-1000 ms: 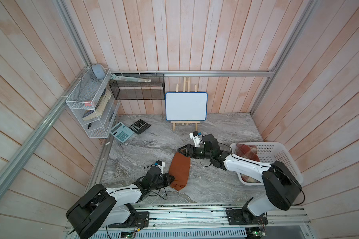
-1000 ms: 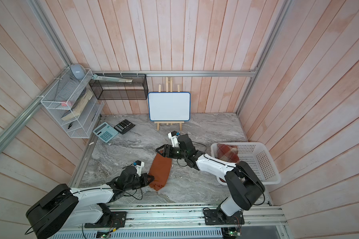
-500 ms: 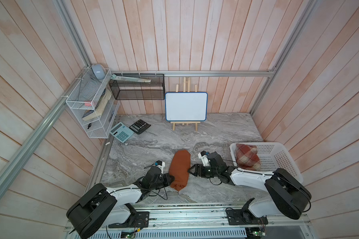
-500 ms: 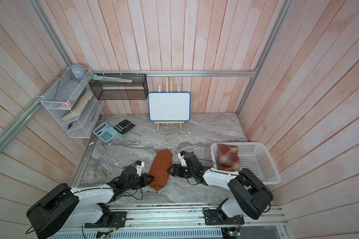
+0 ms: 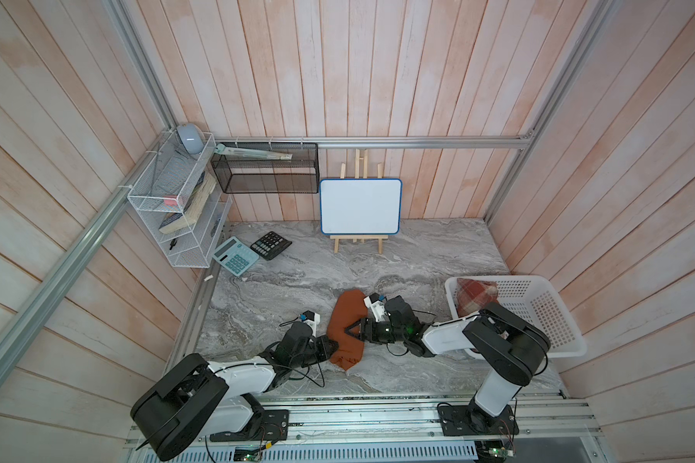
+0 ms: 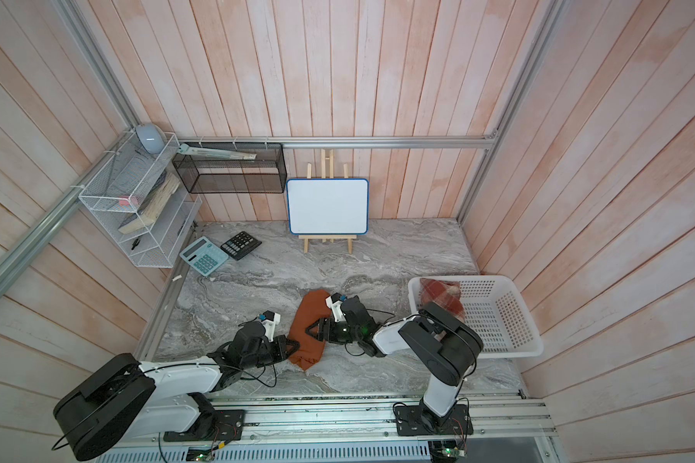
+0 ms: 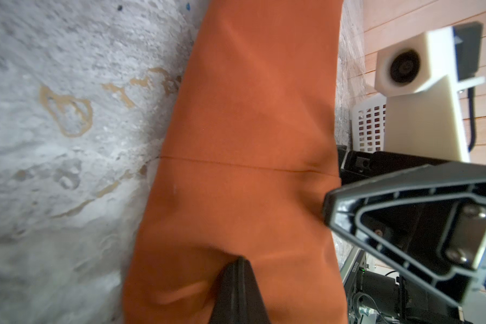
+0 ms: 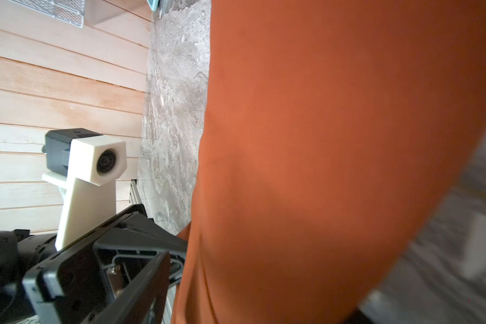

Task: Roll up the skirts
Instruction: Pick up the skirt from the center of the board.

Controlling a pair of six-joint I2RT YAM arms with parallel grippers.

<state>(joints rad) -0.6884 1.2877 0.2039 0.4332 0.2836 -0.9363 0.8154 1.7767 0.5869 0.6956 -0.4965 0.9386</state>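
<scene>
Rust-orange skirt lies bundled on counter, long axis 12–6. Left tool shut, tip pressed to its 7 o'clock edge. Right tool spread wide at its 3 o'clock, nearer mid-length. Plaid skirt sits in basket.

Plain rust-orange skirt; red-cream plaid skirt; white basket.

Pale wooden plank walls enclose a grey marbled tabletop on three sides, with aluminium rails along them. A white wire shelf and black mesh rack hang in one corner; a blank whiteboard on a wooden easel stands at the back wall.
</scene>
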